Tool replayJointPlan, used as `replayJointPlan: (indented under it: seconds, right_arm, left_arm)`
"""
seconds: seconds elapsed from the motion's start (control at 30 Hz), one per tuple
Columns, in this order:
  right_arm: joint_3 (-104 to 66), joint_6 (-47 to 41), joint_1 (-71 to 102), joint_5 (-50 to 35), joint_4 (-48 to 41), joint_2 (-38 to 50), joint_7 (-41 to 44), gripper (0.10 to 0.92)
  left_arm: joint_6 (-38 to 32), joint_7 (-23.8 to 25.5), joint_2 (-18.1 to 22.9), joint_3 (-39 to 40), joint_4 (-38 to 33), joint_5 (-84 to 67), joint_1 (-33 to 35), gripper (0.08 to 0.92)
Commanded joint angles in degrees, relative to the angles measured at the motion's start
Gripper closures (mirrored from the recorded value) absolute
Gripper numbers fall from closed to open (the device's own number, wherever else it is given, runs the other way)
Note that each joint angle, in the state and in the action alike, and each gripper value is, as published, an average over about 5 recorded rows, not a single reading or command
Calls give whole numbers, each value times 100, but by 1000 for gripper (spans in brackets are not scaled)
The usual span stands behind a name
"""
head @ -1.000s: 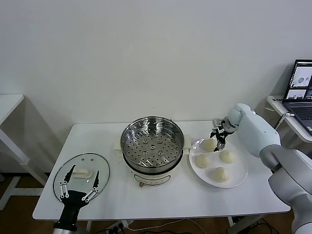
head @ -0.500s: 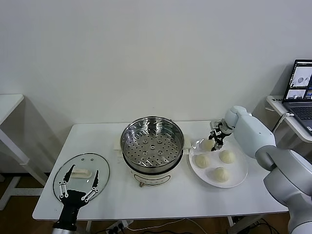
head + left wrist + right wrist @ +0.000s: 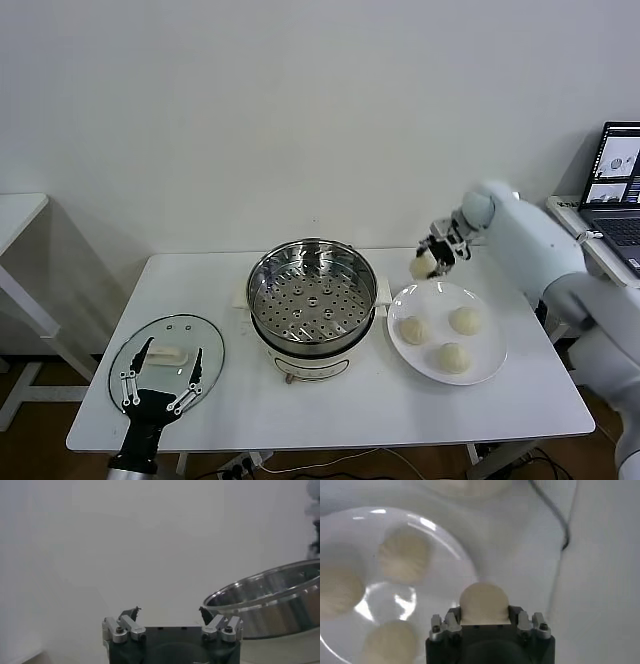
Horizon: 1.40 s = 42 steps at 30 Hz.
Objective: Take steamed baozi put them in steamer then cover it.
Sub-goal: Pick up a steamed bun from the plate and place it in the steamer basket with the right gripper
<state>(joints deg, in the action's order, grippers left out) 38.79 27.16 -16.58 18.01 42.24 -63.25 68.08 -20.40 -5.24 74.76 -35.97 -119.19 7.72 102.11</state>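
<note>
Cream-white baozi point(image 3: 421, 265): smooth, round, clamped in my right pincer point(image 3: 432, 259), above the plate's point(image 3: 485, 352) far-left rim.
Left pincer point(image 3: 160, 383): mine, spread wide.

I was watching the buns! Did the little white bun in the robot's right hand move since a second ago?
Yes. The small cream-white bun, held in the right hand, has gone up off the flat white round plate, slightly toward the shiny steel steamer pot.

The steamer point(image 3: 313, 303) is standing open-topped, its mouth lying unobstructed, with bare table point(image 3: 400, 400) showing between it and the plate point(image 3: 490, 365)
</note>
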Motion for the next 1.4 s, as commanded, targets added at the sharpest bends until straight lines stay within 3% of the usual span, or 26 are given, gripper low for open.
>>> replayJointPlan:
  seconds: [0.03,0.33,0.8,1.4]
  right_arm:
    - [1112,1264,-1232,-558,1667,-6,243,381]
    - [1346,1885,-1141,-240,1969,-813,356,375]
    - [1098,1896,-287,1115,713,-1779,-90,372]
    - [917,1843,123,1566,74,-2195,-260,372]
  left_arm:
    - [-2,-7,13,14,-32,4,1,177]
    - [-83,-14,21,11,20,3,-3,177]
    - [-210,-18,37,-48,76,-2,10,177]
    - [-279,-22,43,-60,143,1,10,177]
